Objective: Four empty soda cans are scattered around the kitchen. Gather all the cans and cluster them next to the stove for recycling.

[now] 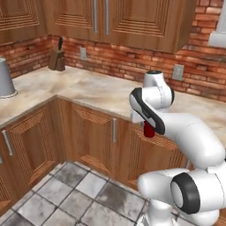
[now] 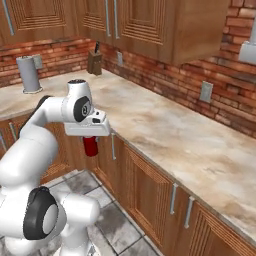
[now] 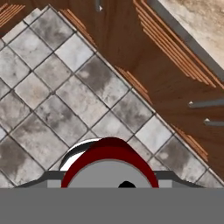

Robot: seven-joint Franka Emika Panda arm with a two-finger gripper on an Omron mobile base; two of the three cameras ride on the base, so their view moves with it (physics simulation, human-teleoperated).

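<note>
A red soda can (image 2: 90, 146) with a silver top hangs upright under my hand, and my gripper (image 2: 90, 140) is shut on it. The can is in the air in front of the lower cabinet doors, just off the counter's front edge and above the tiled floor. In the left base view the soda can (image 1: 149, 131) peeks out below the white wrist, with the gripper (image 1: 148, 127) around its upper part. The hand view looks straight down over the can's top (image 3: 109, 168) at the floor. The stove is out of view.
A marble L-shaped counter (image 2: 165, 130) runs along the brick wall. On it stand a tall grey canister (image 1: 5, 78) at the far left and a knife block (image 1: 57, 59) in the corner. Wooden cabinets with metal handles (image 2: 172, 199) line the counter's front over the grey tiled floor (image 1: 66, 194).
</note>
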